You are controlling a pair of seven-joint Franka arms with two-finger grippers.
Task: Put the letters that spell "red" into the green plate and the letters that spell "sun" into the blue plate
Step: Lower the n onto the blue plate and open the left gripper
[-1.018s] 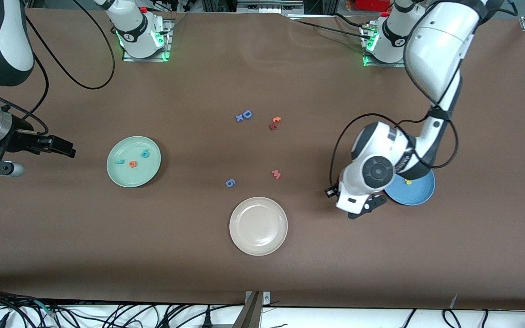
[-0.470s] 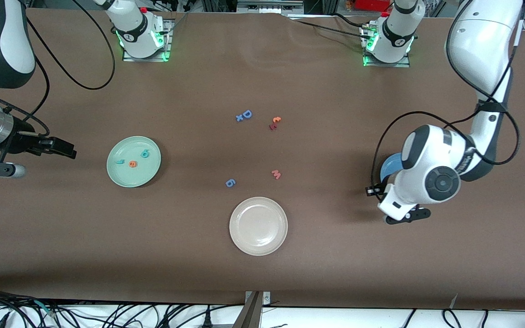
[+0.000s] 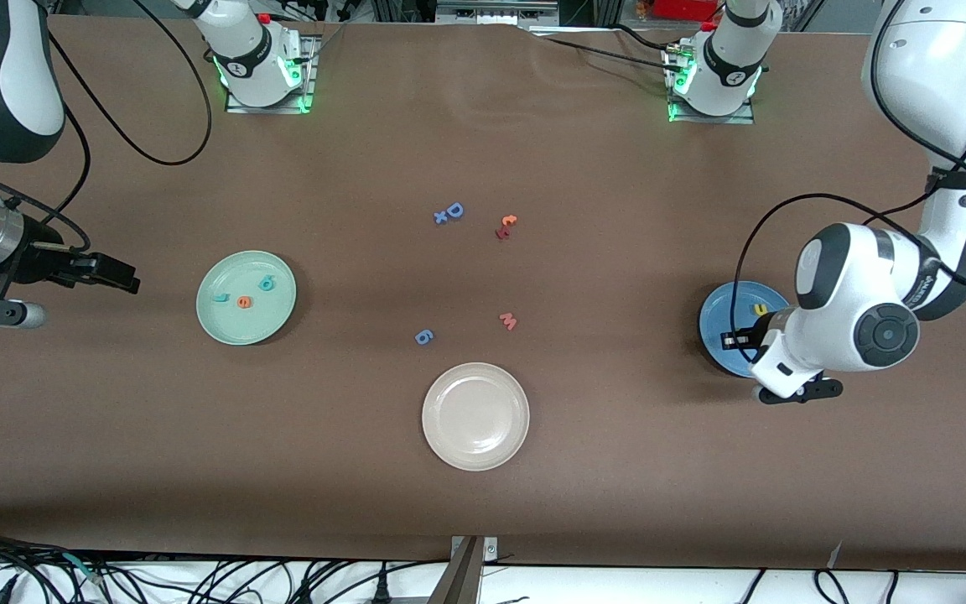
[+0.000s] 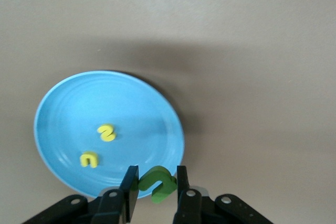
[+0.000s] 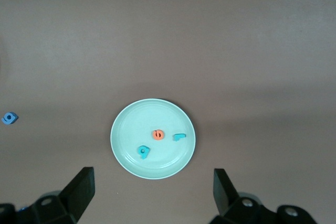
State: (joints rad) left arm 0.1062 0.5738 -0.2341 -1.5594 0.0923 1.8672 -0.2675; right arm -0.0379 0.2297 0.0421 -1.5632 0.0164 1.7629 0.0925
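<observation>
Left gripper [image 4: 154, 192] was clamped on the green "n" [image 4: 157, 183], letter pinched between both fingers [image 4: 129, 186], hanging over the blue plate's [image 3: 718, 315] rim on the side facing mid-table; in the left wrist view the "n" sat at about 5 o'clock of the plate's centre, overlapping its edge. Blue plate lay at the left arm's end of the table, partly covered by the left wrist in the front view. Inside it: yellow "s" [image 4: 106, 132] near the middle and yellow "u" [image 4: 88, 159] just beside it, apart, both flat on the plate; only one yellow letter showed in the front view. Right gripper [image 5: 152, 192] waited with jaws spread wide, nothing between them, up over the table's edge at the right arm's end, at roughly 9 o'clock from the green plate [image 3: 215, 327] in the front view. Green plate held the orange "e" [image 3: 243, 302] near centre, teal "r" [image 3: 220, 296] beside it toward the right arm's end, and teal "d" [image 3: 267, 283] at about 1 o'clock of the "e", none touching. Beige-white plate [image 3: 441, 436] sat nearest the front camera, mid-table. Loose on the table between plates: blue "6" [image 3: 423, 337], pink "w" [image 3: 508, 320], blue capital "D" [image 3: 454, 210], orange "c" [image 3: 509, 221].
</observation>
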